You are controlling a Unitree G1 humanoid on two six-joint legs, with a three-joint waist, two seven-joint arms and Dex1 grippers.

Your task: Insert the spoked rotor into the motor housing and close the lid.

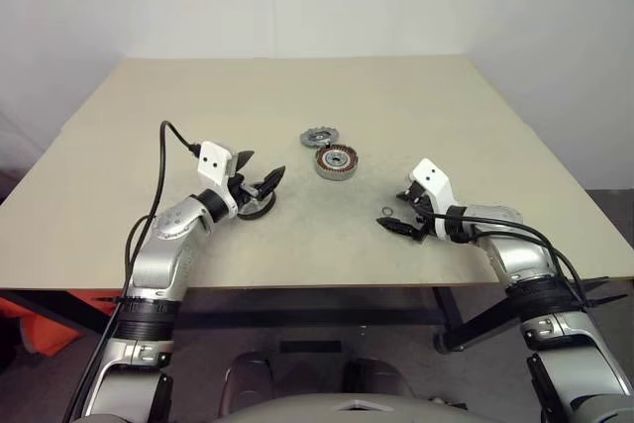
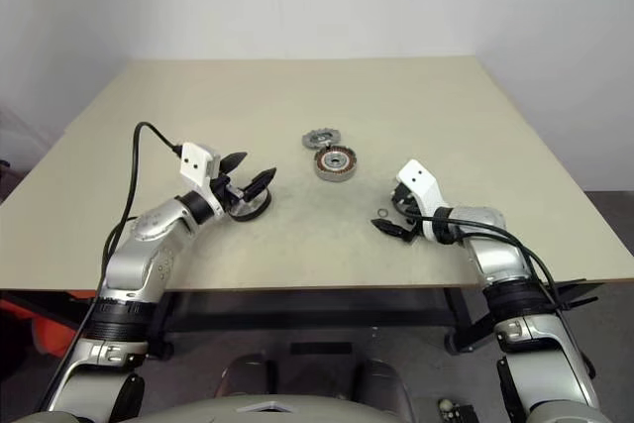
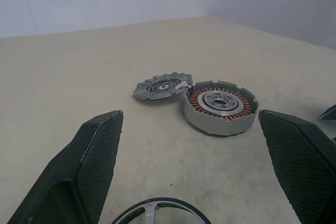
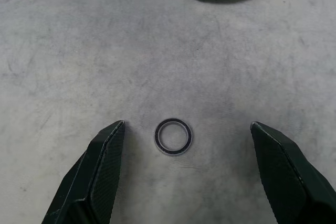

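Beige and matte, the surface is backed by a plain white wall. Near its centre the motor housing is seen lying flat, copper windings facing up. Touching it at about ten o'clock, the grey lid is laid flat. At roughly eight o'clock from the housing, the left claw is held wide open and empty just above the spoked rotor, whose dark rim is seen between its fingers. At about four o'clock from the housing, the right claw is spread open and empty, with a small dark ring lying on the surface between its fingertips.
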